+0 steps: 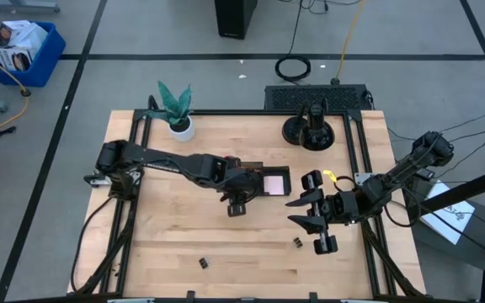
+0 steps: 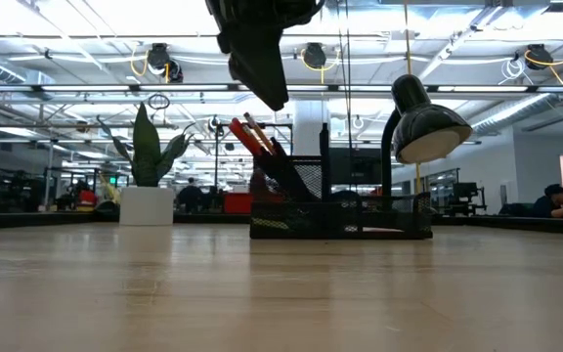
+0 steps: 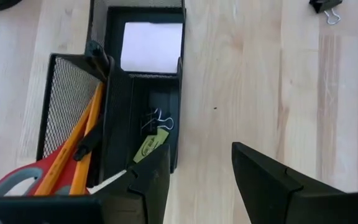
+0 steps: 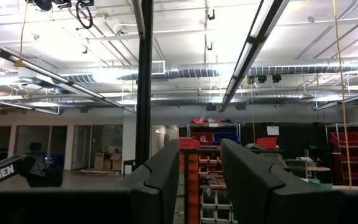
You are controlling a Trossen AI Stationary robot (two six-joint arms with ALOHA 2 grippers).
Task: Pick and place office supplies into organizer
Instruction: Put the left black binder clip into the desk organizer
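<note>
Above the black mesh rectangular organizer [image 1: 263, 178] at mid-tabletop hangs the left end effector [image 1: 237, 204], its dark fingers spread and empty; orange pencils [image 3: 82, 149], red-handled scissors [image 3: 17, 179], a white-looking sticky pad [image 3: 152, 46] and a yellow-green piece [image 3: 149, 146] already sit in the compartments. Two small black binder clips [image 1: 297, 243] lie loose toward the front edge of the wooden tabletop [image 1: 167, 244]. One sits just beside the right end effector [image 1: 314, 220], plainly the nearer arm, fingers parted with nothing between them. The clip's long axis is probably too small to tell.
</note>
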